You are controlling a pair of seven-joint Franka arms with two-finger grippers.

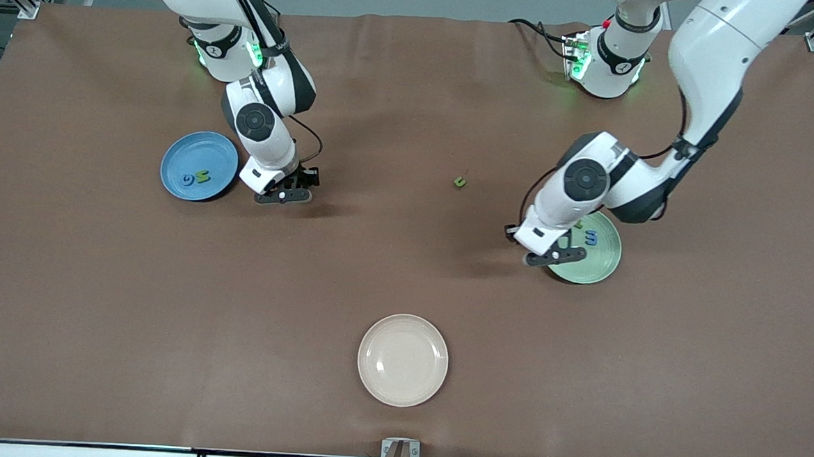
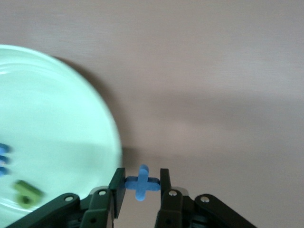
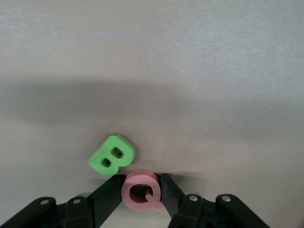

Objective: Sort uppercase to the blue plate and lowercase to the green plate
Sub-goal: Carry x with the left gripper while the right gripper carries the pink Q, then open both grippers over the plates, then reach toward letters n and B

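A: Plates first. What's in the blue plate (image 1: 199, 165)?
B: Two letters near its centre: blue G (image 1: 187, 179), w/ green N (image 1: 203, 175) just beside it at G's 2 o'clock. Plate sits toward the right arm's end of the table.
A: Green plate (image 1: 598, 260)?
B: Toward the left arm's end. Blue m (image 1: 591, 237) shows in it, plus a green p (image 2: 27, 192), blurry in the left wrist view. Part of the plate is hidden by the left arm.
A: Cream plate (image 1: 403, 360)?
B: Nearest the front camera, about mid-table. No letters in it.
A: Left gripper (image 2: 141, 184)?
B: At the green plate's 9 o'clock rim in the front view, over the rim and the table beside it. Fingers pinch a blue x (image 2: 142, 182) between the pads; x is off the plate, just past its rim.
A: Right gripper (image 3: 141, 190)?
B: Low over the table at the blue plate's 3 o'clock. Fingers closing on the sides of a pink Q (image 3: 141, 191). Green B (image 3: 112, 154) lies flat on the table, touching or nearly touching Q, outside the grip.
A: Anything loose?
B: Green u (image 1: 459, 182) alone on the table, between the two arms, farther from the front camera than the cream plate, about its 12 o'clock.
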